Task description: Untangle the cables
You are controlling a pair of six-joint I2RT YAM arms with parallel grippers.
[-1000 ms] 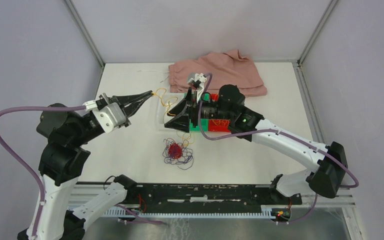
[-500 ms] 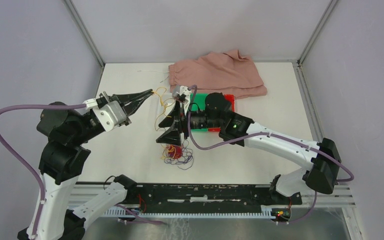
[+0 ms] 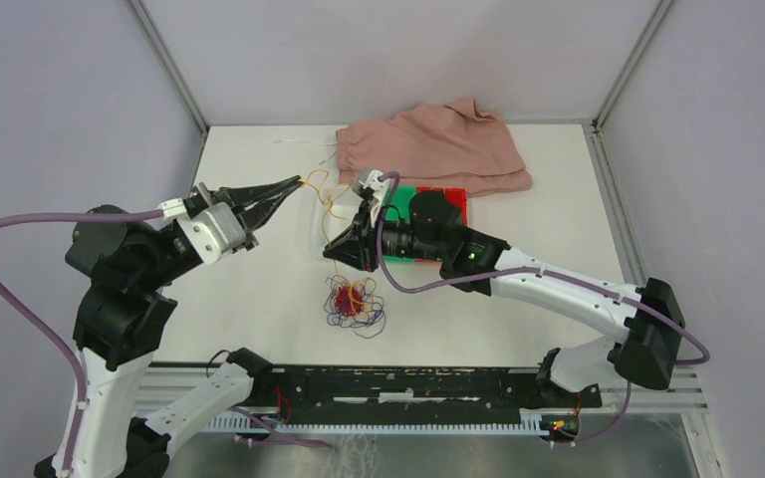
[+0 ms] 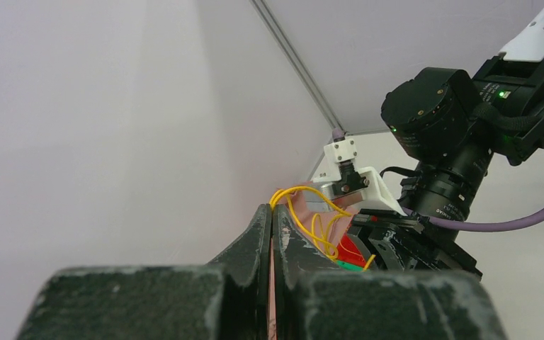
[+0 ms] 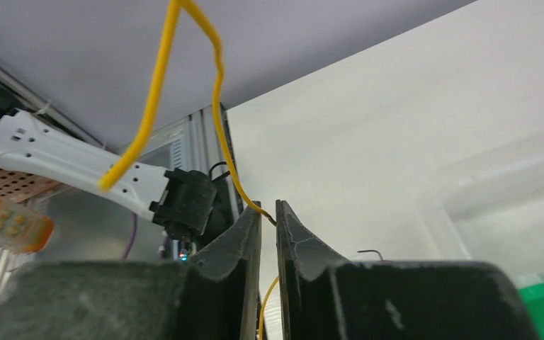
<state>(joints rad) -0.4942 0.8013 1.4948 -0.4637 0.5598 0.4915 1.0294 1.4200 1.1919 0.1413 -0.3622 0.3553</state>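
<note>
Top external view: left tool [image 3: 297, 183] pressed together, pinching yellow cable [image 3: 329, 204] at a bend. Right tool [image 3: 341, 253] closed to narrow slit, pinching same cable further along. Loose run lies left-to-right between tools, then drops toward near edge into tangle [image 3: 354, 300] with red cable [image 3: 347, 296], purple cable [image 3: 374, 324] on surface [image 3: 249, 299]. Right tool nearer tangle; pull likely goes away from it.

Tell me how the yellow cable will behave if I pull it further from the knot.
Probably floppy: the yellow cable curls in loose loops between the left end effector and right end effector. Likely light: two fingertip pinches hold it aloft. It may snag rather than slide free, since it runs down into the knot.
</note>
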